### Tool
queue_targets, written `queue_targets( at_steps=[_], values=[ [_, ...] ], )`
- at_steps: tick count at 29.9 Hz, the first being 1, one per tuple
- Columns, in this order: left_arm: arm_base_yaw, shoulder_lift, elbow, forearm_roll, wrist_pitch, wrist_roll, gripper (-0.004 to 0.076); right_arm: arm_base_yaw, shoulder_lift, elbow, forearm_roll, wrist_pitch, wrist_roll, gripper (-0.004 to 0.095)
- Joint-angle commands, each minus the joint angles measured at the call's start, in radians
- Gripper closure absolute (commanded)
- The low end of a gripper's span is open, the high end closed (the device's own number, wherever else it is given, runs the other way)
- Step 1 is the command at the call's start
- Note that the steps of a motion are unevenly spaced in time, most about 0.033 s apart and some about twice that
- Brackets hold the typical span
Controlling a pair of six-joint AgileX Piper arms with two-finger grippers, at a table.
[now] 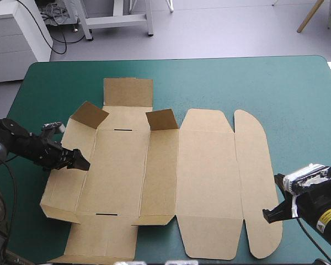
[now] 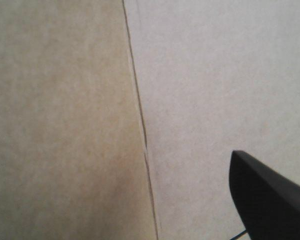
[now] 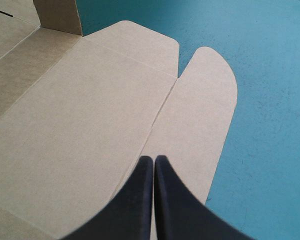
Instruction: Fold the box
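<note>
While the brown box [image 1: 204,182] lies mostly flat in the middle of the teal-green tabletop [image 1: 298,99], its two far corner flaps [image 1: 89,115] stand up and the left side wall [image 1: 66,182] seems to tilt a little off the cover. The left end effector [image 1: 79,162] sits at that wall, released. In its wrist view one black finger [image 2: 270,200] stands off to the side, with board filling everything ahead and a crease [image 2: 140,125] running away from it.

The step in hand looks like raising this wall. It pays to push low, close to the crease, so the panel hinges on the score rather than buckling or dragging the sheet.

The right end effector [image 3: 154,162], clenched on nothing, hovers over the lid beside the rounded flap [image 3: 210,100]. Pressing down there would likely pin the sheet.
</note>
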Motion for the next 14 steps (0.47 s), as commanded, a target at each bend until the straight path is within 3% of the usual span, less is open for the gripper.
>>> queue_targets(
  at_steps=[1, 8, 14],
  values=[
    [-0.007, -0.035, -0.027, -0.063, 0.107, -0.031, 0.0126, -0.005, 0.006, -0.028, -0.026, -0.061, -0.01, 0.0922],
    [-0.007, -0.044, -0.027, -0.001, 0.107, -0.1, 0.0131, -0.005, 0.006, -0.028, -0.026, -0.061, -0.01, 0.0922],
    [-0.007, -0.081, -0.027, 0.001, 0.107, -0.112, 0.0239, -0.005, 0.006, -0.028, -0.027, -0.061, -0.01, 0.0922]
  ],
)
